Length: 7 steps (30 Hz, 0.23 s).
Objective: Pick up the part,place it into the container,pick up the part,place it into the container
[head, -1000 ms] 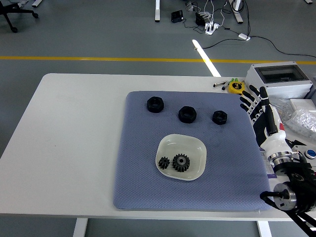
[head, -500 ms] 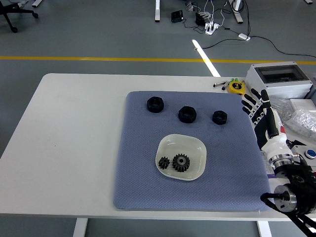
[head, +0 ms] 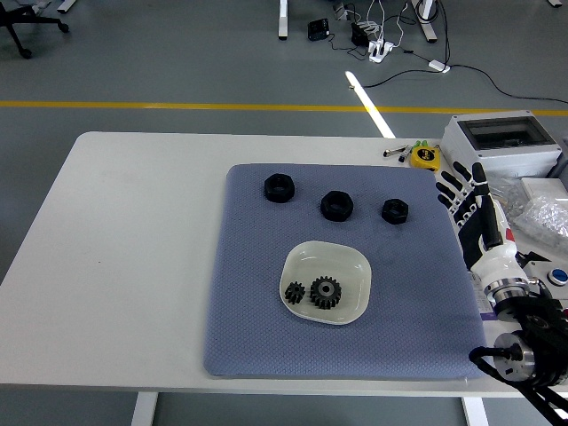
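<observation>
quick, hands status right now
Left hand: not in view.
Right hand: open, fingers spread, holding nothing, at the mat's right edge.

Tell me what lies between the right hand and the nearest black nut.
Only bare blue mat, in the head view: the open right hand hovers at its right edge, the nut left of it.

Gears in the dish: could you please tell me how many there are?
2. A smaller gear lies at the left of the dish, and a larger gear sits just right of it. None seem hidden.

Textured cloth mat [head: 257, 293] — glossy dish [head: 348, 266]
</observation>
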Available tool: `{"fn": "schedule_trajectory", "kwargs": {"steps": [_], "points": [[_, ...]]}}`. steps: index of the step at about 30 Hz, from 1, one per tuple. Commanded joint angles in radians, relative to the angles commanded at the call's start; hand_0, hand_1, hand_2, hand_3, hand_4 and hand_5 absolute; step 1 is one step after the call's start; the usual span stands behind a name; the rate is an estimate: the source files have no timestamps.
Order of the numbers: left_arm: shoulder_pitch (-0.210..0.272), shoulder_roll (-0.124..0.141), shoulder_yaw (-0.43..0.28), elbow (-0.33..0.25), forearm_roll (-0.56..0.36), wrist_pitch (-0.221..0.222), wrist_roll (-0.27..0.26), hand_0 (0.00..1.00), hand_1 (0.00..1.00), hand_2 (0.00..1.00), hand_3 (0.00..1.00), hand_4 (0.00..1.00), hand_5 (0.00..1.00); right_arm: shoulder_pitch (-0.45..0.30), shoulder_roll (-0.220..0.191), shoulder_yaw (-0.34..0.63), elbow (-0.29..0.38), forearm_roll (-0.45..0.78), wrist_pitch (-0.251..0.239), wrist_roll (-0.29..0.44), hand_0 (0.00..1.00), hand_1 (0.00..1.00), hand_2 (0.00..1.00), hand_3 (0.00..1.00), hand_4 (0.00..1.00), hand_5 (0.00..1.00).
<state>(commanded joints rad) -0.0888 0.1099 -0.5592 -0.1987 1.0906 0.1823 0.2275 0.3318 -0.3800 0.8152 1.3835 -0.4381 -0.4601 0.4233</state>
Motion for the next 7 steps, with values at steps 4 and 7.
{"fn": "schedule_trajectory", "kwargs": {"steps": [4, 7], "points": [[-0.002, 0.0, 0.005, 0.0, -0.008, 0.001, -0.001, 0.662, 0.537, 0.572, 0.561, 0.629, 0.616, -0.001, -0.002, 0.005, -0.001, -0.008, -0.001, -0.004, 0.948, 0.851, 0.86, 0.877, 0.998, 0.92], [-0.003, 0.0, 0.005, 0.0, -0.009, 0.001, -0.001, 0.662, 0.537, 0.572, 0.561, 0.629, 0.616, -0.003, -0.002, 0.007, -0.003, -0.014, 0.002, -0.009, 0.948, 0.851, 0.86, 0.877, 0.998, 0.92]]}}
